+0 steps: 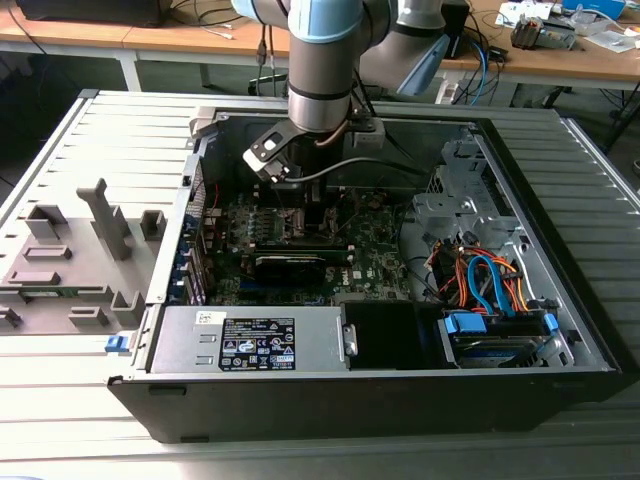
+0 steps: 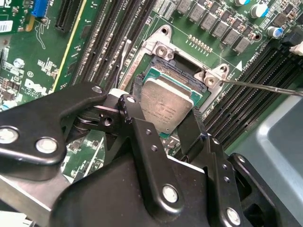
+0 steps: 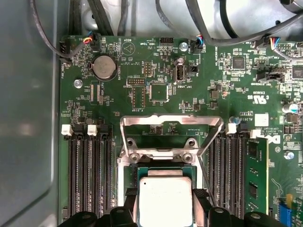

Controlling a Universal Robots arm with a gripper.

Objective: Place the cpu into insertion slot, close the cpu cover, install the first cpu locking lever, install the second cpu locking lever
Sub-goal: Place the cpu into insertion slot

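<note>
at the insertion slot (image 2: 187, 72), the gripper (image 2: 164, 116) clamps the cpu (image 2: 166, 97); the cpu cover (image 3: 170, 120) stands open.

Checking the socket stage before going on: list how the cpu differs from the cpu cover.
The cpu is a solid silvery square; the cpu cover is a thin frame with a window. The cpu sits between the fingers of the gripper; the cpu cover lies swung open, untouched. Both are silvery metal.
</note>
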